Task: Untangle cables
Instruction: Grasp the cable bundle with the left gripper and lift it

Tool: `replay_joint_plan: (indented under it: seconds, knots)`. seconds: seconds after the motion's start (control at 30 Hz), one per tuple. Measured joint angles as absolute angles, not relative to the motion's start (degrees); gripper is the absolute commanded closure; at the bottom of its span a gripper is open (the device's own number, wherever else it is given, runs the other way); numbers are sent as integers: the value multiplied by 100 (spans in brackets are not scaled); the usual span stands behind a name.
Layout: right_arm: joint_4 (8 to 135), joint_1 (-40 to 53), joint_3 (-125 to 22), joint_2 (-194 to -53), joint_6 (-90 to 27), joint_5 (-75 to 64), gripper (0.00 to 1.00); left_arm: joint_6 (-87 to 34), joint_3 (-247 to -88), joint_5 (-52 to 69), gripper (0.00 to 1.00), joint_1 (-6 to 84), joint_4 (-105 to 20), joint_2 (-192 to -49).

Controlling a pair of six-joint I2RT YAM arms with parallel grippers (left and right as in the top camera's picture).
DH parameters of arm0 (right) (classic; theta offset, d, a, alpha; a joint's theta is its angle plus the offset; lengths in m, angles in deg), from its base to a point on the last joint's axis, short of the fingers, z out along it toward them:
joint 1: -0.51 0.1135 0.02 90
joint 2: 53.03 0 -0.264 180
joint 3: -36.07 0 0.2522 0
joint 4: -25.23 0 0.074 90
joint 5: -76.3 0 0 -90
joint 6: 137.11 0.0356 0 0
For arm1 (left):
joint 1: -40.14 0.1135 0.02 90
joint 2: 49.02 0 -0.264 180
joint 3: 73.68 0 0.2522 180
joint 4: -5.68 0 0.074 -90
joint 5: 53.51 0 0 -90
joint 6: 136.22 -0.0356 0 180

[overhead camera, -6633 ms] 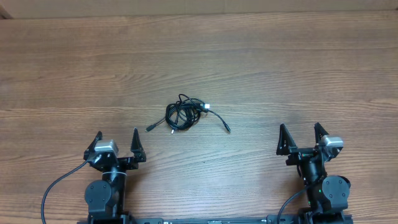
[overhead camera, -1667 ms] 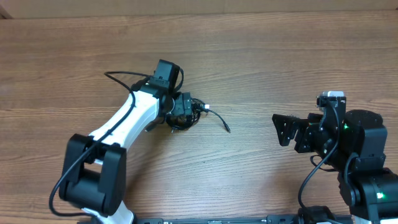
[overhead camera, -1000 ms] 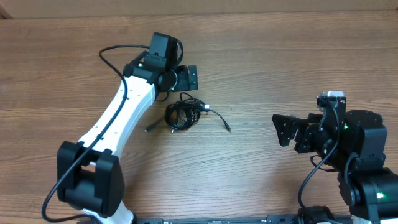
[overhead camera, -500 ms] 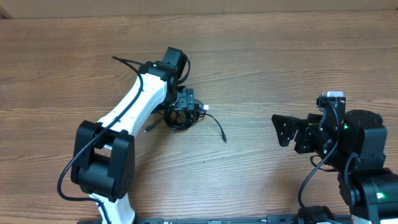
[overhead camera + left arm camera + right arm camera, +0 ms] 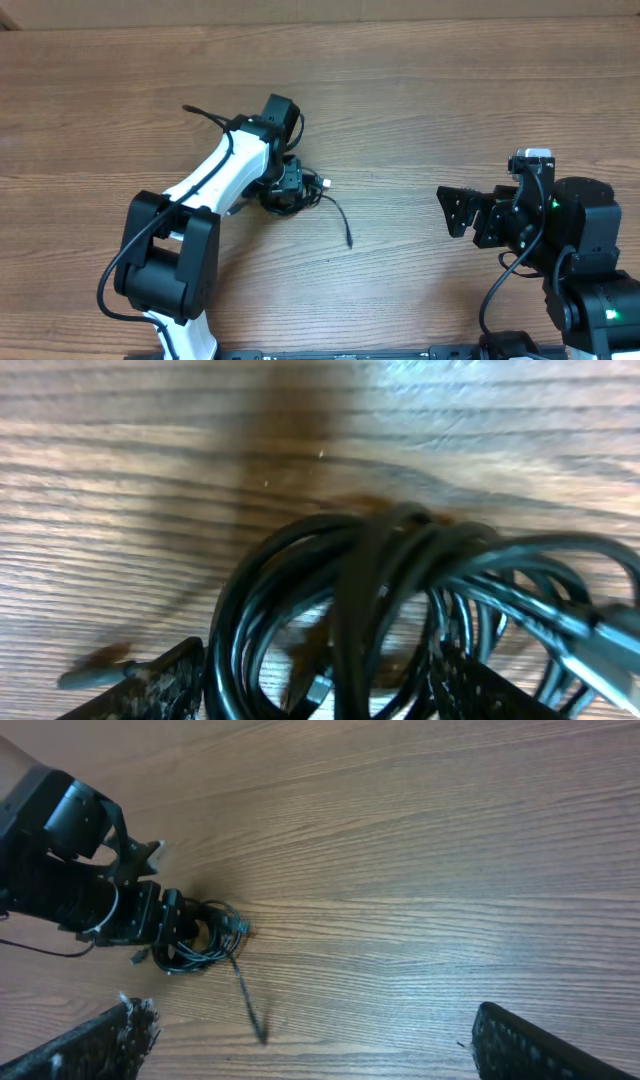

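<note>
Right gripper [image 5: 452, 212], nearest the base: fingers wide apart, empty, same pose as half a second ago. Loose tail [image 5: 346, 238] has swung in toward the near edge. Cables [image 5: 380, 580] sit mid-table [image 5: 450, 100], the bundle dragged slightly left. Left gripper [image 5: 315, 665] has dropped lower, fingers spread, straddling the coil, one on each side; contact unclear.

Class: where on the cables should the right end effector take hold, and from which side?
Probably the loose tail near its plug end, approached from the right and above. It lies alone on the table, pointing away from the bundle where the left end effector sits.
</note>
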State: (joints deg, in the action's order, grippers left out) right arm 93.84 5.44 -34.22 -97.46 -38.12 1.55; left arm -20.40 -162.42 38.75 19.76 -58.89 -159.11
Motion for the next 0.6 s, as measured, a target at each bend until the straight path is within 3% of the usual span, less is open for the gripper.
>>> replay_joint_plan:
  seconds: [0.07, 0.43, 0.6]
  knots:
    - [9386, 544, -3422, -9746, -3814, 155, 0, -2042, -16165, 3875, 33, 1976, -5856, -15911]
    - [9410, 544, -3422, -9746, -3814, 155, 0, -2009, -16047, 3856, 96, 1976, -5845, -15911]
    - [9416, 544, -3422, -9746, -3814, 155, 0, -2022, -16054, 3777, 96, 1976, -5854, -15911]
